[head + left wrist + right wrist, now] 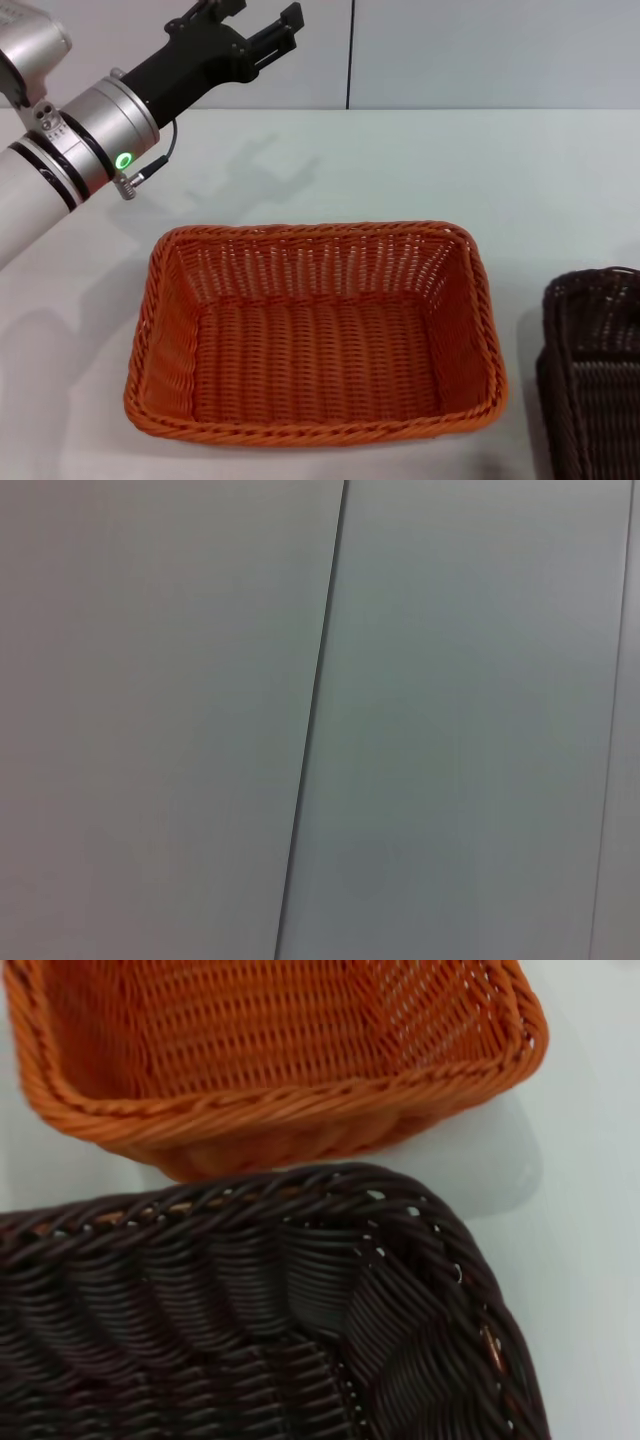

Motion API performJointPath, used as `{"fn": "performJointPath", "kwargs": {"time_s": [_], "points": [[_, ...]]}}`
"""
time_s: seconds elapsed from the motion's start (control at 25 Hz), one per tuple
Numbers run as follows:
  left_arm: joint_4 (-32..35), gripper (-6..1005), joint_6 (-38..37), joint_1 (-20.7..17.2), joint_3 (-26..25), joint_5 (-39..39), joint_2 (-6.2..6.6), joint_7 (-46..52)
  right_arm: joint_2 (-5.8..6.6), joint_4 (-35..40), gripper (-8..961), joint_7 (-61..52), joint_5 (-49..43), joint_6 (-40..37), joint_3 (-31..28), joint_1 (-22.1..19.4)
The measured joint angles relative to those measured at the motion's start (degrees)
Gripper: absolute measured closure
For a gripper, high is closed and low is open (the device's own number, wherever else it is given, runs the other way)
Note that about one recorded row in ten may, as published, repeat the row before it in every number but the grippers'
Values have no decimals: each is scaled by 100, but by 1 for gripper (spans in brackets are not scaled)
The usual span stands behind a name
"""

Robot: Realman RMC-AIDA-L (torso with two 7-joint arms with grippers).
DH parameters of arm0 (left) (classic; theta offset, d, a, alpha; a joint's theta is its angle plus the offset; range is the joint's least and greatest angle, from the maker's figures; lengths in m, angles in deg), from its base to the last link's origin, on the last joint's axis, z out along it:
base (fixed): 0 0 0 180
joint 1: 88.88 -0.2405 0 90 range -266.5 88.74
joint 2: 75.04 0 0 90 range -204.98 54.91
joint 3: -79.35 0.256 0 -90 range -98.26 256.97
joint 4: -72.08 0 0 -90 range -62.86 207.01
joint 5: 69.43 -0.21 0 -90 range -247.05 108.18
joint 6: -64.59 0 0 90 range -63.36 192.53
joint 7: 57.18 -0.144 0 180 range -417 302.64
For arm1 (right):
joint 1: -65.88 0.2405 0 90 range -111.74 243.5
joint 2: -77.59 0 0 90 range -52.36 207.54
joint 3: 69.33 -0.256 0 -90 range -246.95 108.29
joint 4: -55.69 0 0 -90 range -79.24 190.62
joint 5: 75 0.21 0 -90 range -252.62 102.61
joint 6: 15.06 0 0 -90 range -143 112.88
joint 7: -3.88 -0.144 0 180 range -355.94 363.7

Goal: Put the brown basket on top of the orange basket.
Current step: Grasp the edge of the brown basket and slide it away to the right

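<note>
I observe the left pincer (262, 25) raised over the counter's (400, 160) far side, fingers parted, empty. Orange basket (315, 335) sits centrally; brown basket (595, 370) just beside it, rightward. Right pincer unseen.

Looks like lab or test room. Bare white table (400, 170), plain grey panelled wall (480, 50) with dark vertical seam at far side. Robot arm (60, 170) over far left. Two wicker baskets (320, 330) only props.
</note>
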Motion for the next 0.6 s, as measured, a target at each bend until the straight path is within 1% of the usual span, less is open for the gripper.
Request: {"fn": "performJointPath", "kwargs": {"time_s": [0.04, 0.08, 0.12, 0.2, 0.4, 0.44, 0.6], "points": [[-3, 151, 0, -1, 1, 0, 0, 0, 41, 3, 678, 9, -8, -112, -129, -24], [-4, 151, 0, -3, 0, 0, 0, -1, 115, 7, 686, 18, -51, -310, -361, -88], [-5, 151, 0, -9, 1, 0, 1, -4, 115, 7, 701, 18, -51, -310, -361, -88], [-31, 151, 0, -9, -2, 4, 1, -39, 151, 8, 731, 27, -150, -427, -594, -126], [-173, 151, 0, 80, -8, 104, -4, -230, 235, -155, 759, 85, -484, -533, -1073, -242], [-212, 151, 0, 114, -9, 124, -5, -263, 235, -155, 765, 85, -484, -533, -1073, -242], [-281, 151, 10, 203, -30, 155, 2, -305, 238, -128, 787, 114, -507, -569, -1380, -374]]}}
